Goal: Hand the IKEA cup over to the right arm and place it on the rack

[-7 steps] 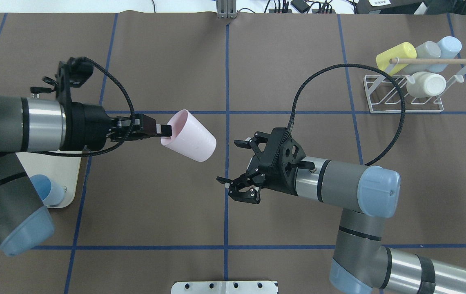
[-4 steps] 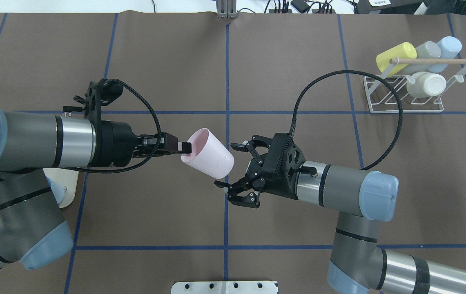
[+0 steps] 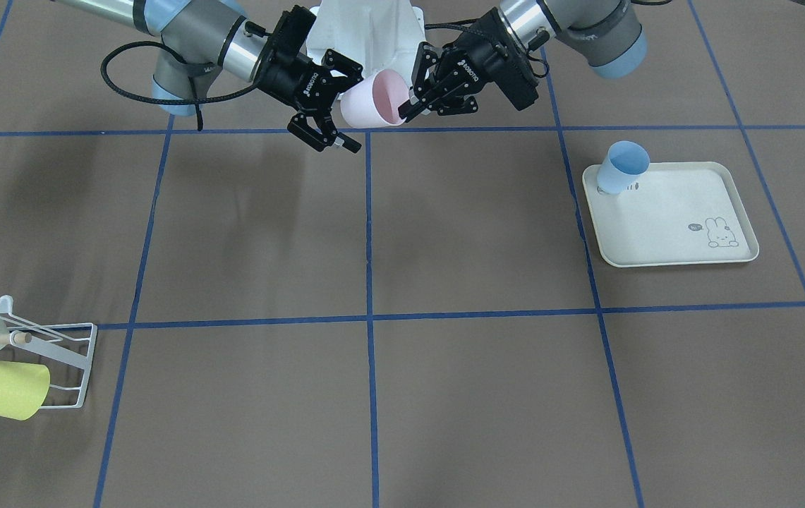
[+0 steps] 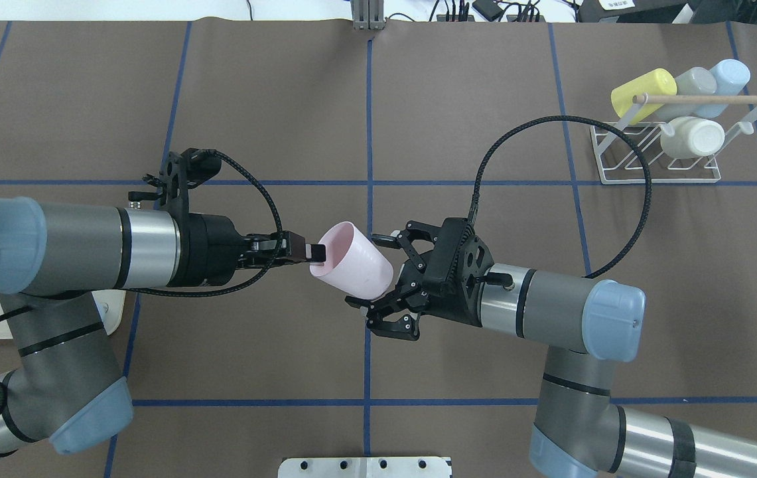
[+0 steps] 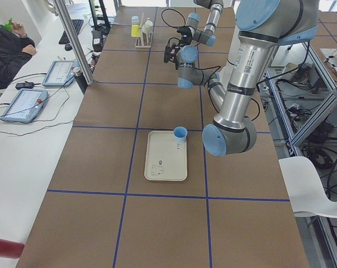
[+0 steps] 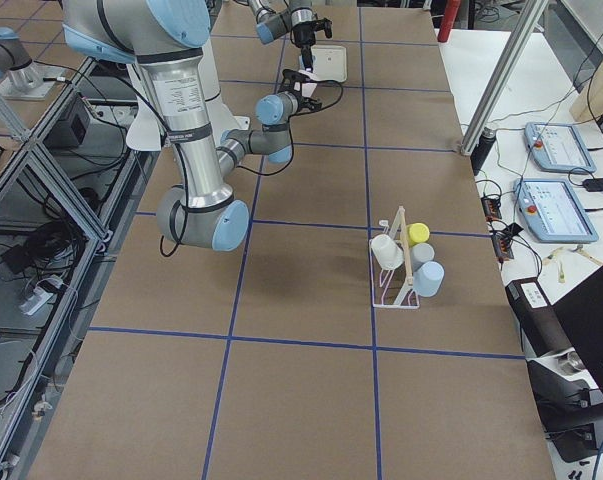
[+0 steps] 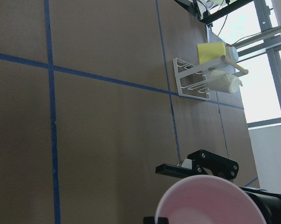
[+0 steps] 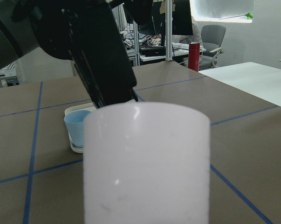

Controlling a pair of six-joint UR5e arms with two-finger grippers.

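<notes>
I have left arm bent at elbow and wrist, gripper slanting down | left gripper pinched on cup rim, one finger inside, one outside | right arm reaching in opposite it, elbow bent | right gripper jaws spread wide, cup's base between them, contact unclear to me

The table is plain brown, crossed by a grid of blue lines. The pink cup is a pale, even pink. The left arm and the right arm are silver and grey with light-blue joint caps; the left gripper and the right gripper are black. The rack is white with a pale wooden dowel, and its cups are a yellow cup, a grey cup, a light-blue cup and a cream cup. The tray is cream with a small dark-outlined rabbit drawing, and the blue cup on it is sky blue
</notes>
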